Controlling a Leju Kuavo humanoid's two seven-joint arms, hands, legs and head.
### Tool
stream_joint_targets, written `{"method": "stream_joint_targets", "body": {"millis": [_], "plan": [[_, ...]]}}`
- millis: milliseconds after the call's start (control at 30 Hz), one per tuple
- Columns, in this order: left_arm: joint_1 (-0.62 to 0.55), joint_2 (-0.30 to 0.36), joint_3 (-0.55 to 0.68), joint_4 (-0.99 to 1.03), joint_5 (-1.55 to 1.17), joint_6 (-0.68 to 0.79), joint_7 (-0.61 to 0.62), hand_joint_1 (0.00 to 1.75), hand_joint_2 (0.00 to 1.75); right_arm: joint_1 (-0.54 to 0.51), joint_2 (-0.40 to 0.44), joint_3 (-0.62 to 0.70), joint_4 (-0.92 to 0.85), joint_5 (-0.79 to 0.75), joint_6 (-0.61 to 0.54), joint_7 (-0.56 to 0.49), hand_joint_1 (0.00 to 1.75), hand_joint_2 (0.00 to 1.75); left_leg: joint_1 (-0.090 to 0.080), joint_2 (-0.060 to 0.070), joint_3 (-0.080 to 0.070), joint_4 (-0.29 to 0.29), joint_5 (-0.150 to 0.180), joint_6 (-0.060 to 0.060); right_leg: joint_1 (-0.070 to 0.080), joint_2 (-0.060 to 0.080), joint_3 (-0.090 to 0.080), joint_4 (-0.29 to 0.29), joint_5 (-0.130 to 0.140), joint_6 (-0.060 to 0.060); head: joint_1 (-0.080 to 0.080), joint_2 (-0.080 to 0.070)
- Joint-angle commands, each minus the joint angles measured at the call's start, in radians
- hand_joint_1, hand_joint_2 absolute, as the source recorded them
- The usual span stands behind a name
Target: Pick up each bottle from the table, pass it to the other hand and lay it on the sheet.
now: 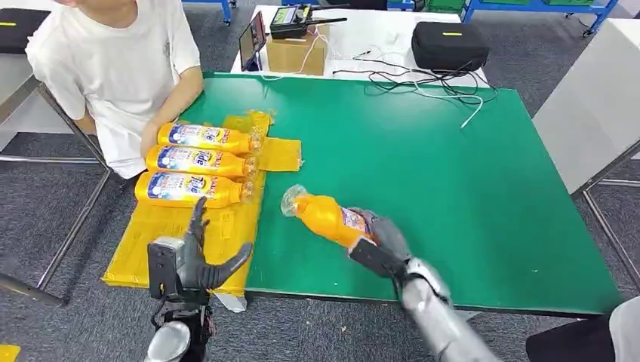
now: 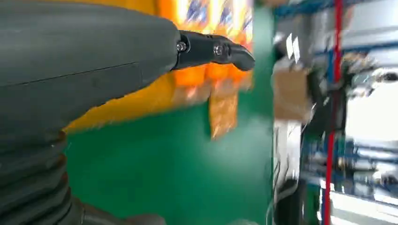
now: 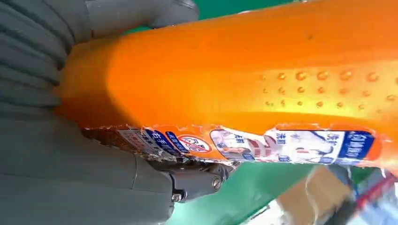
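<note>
orange bottle (image 1: pixel 326 217) within right hand (image 1: pixel 381 240) fingers (image 3: pixel 197 180)

An orange bottle (image 1: pixel 330 218) with a clear cap and a blue-and-white label sits below the middle of the frame, tilted, cap toward the upper left, its base gripped by the right hand (image 1: pixel 383 240) over the green table. Three more orange bottles (image 1: pixel 202 162) with blue labels lie side by side at centre left, caps pointing right, on the yellow sheet (image 1: pixel 166 234) that runs down to the lower left edge of the table.
</note>
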Motion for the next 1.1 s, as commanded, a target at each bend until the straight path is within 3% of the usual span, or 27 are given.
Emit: {"method": "stream_joint_targets", "body": {"millis": [33, 100, 333, 433, 500, 767, 933, 1100], "plan": [[0.103, 0.019, -0.061, -0.056, 0.105, -0.112, -0.051, 0.00, 1.75, 0.225, 0.103, -0.133, -0.449, -0.166, -0.087, -0.038, 1.75, 1.75, 0.001, -0.001, -0.004, 0.000, -0.001, -0.002, 0.001, -0.001, -0.004, 0.002, -0.002, -0.003, -0.001, 0.000], [0.108, 0.026, -0.090, -0.070, 0.100, -0.137, -0.091, 0.00, 1.75, 0.233, 0.117, -0.138, -0.479, -0.197, -0.108, -0.053, 1.75, 1.75, 0.001, -0.002, -0.012, 0.001, 0.000, -0.001, 0.001, -0.001, -0.012, 0.002, -0.001, -0.001, 0.000, 0.000], [0.093, 0.056, -0.149, -0.055, 0.077, -0.247, -0.199, 0.00, 1.75, 0.240, 0.107, -0.084, -0.486, -0.207, -0.130, -0.088, 1.75, 1.75, 0.001, -0.002, -0.012, -0.001, 0.000, -0.002, 0.001, -0.002, -0.011, 0.001, -0.002, -0.002, 0.000, 0.000], [0.091, 0.084, -0.205, -0.006, 0.163, -0.376, -0.126, 0.00, 1.75, 0.235, 0.095, -0.035, -0.471, -0.159, -0.137, -0.094, 1.75, 1.75, 0.001, -0.002, -0.012, 0.000, 0.000, -0.002, 0.000, -0.003, -0.012, 0.001, -0.001, -0.002, 0.000, 0.000], [0.079, 0.076, -0.218, 0.020, 0.168, -0.382, -0.125, 0.00, 1.75, 0.233, 0.100, 0.028, -0.461, -0.096, -0.142, -0.104, 1.75, 1.75, 0.000, -0.001, -0.014, -0.001, 0.001, -0.001, 0.000, -0.001, -0.013, 0.000, 0.000, -0.001, 0.000, 0.000], [0.067, 0.079, -0.222, 0.021, 0.157, -0.368, -0.117, 0.00, 1.75, 0.229, 0.089, 0.071, -0.457, -0.064, -0.144, -0.108, 1.75, 1.75, 0.001, -0.002, -0.013, -0.001, 0.000, -0.002, 0.001, -0.003, -0.012, 0.000, -0.001, -0.002, 0.000, 0.000], [0.004, 0.048, -0.243, 0.046, 0.146, -0.352, -0.092, 0.00, 1.75, 0.182, 0.127, 0.266, -0.292, 0.052, -0.199, -0.120, 1.75, 1.75, 0.001, 0.000, -0.013, -0.001, 0.000, -0.002, 0.001, 0.000, -0.013, 0.000, 0.000, -0.002, -0.001, 0.000], [-0.005, 0.042, -0.237, 0.032, 0.217, -0.379, -0.079, 0.00, 1.75, 0.153, 0.142, 0.304, -0.225, 0.007, -0.194, -0.132, 1.75, 1.75, 0.001, 0.000, -0.013, -0.001, 0.000, -0.002, 0.001, -0.001, -0.013, 0.000, 0.000, -0.002, -0.001, 0.000]]}}
